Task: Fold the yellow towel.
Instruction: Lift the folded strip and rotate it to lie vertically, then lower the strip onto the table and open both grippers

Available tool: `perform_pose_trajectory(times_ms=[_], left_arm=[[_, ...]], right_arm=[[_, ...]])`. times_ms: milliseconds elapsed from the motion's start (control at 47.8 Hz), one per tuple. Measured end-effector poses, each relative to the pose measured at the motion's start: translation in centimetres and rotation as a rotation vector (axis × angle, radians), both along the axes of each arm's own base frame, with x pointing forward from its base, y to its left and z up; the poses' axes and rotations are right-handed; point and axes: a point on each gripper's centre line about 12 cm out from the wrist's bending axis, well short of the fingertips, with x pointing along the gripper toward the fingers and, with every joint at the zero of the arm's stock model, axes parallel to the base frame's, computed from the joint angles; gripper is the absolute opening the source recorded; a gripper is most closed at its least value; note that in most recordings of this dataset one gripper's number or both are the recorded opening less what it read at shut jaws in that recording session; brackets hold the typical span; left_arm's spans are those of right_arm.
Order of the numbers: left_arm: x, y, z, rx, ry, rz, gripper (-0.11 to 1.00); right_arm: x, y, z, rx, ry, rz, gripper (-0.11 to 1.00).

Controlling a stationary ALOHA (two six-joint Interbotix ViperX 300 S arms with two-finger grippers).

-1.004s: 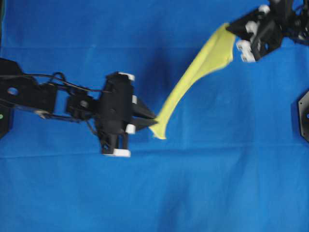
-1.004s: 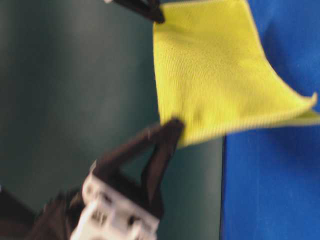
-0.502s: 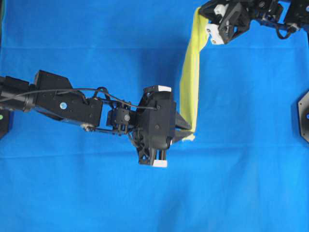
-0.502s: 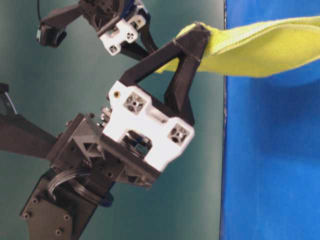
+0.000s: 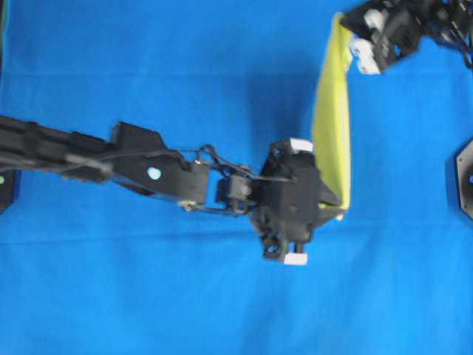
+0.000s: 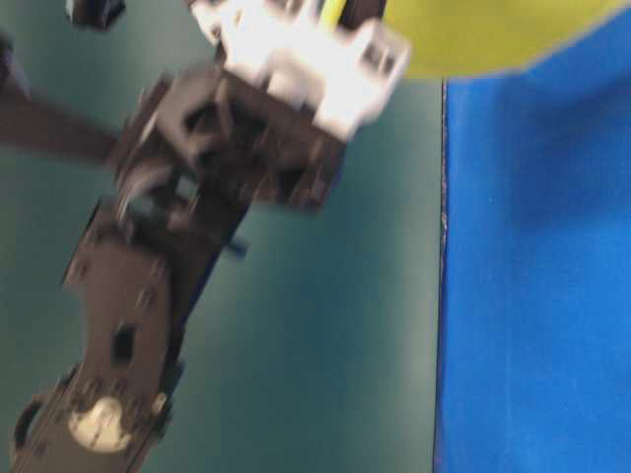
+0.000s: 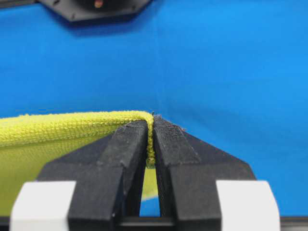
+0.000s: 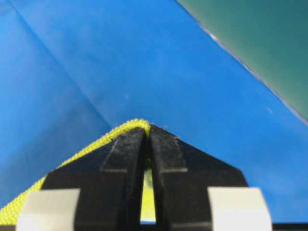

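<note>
The yellow towel (image 5: 331, 126) hangs stretched in the air between my two grippers, seen nearly edge-on from overhead as a narrow strip. My left gripper (image 5: 336, 201) is shut on its near corner, the hem (image 7: 72, 126) pinched between the black fingertips (image 7: 130, 137). At the top right, my right gripper (image 5: 353, 33) is shut on the far corner, with the hem (image 8: 96, 142) running off to the left from its tips. In the table-level view only a blurred bit of the towel (image 6: 483, 34) shows at the top, above the left arm's wrist (image 6: 246, 128).
A blue cloth (image 5: 185, 296) covers the whole table. A black arm base (image 5: 464, 177) sits at the right edge. The table-level view shows a dark green wall (image 6: 325, 345) to the left of the blue cloth's edge.
The left gripper has carried its towel corner to the right and slightly down. The right gripper shifted only a little. The towel now hangs nearly vertical in the overhead view.
</note>
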Motion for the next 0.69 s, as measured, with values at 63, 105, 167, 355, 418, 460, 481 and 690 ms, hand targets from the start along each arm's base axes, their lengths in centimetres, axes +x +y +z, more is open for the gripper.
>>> perform_pose_trajectory(times_ms=[63,105,167,355,418,460,481,690], left_arm=[[0.9,-0.1,-0.2,-0.001,-0.008,0.0,0.04],[1.2,-0.2,-0.3,-0.002,-0.014,0.0,0.04],[1.6,-0.2,-0.6,-0.002,-0.028,0.0,0.04],[1.0,-0.1,-2.6,-0.017,-0.005,0.008,0.04],[0.0,0.0,-3.8,-0.019,0.021,0.011,0.04],[-0.8,0.1,-4.3,-0.023,0.031,0.014,0.04],[-1.1,0.2,-4.5,-0.024,0.034,0.015,0.04],[-6.1,0.3,-6.5,-0.109,0.081,0.045,0.04]], right_arm=[[-0.8,0.3,-0.3,0.01,0.016,-0.011,0.03],[-1.1,0.4,-0.6,0.015,0.027,-0.017,0.03],[-1.3,0.4,-1.0,0.024,0.041,-0.02,0.03],[0.0,-0.1,-3.1,0.052,0.069,-0.003,0.03],[1.5,-0.4,-3.8,0.056,0.07,0.023,0.03],[2.5,-0.6,-4.2,0.061,0.07,0.038,0.03],[3.0,-0.6,-4.4,0.06,0.069,0.05,0.03],[8.5,-1.3,-6.5,0.066,0.068,0.123,0.03]])
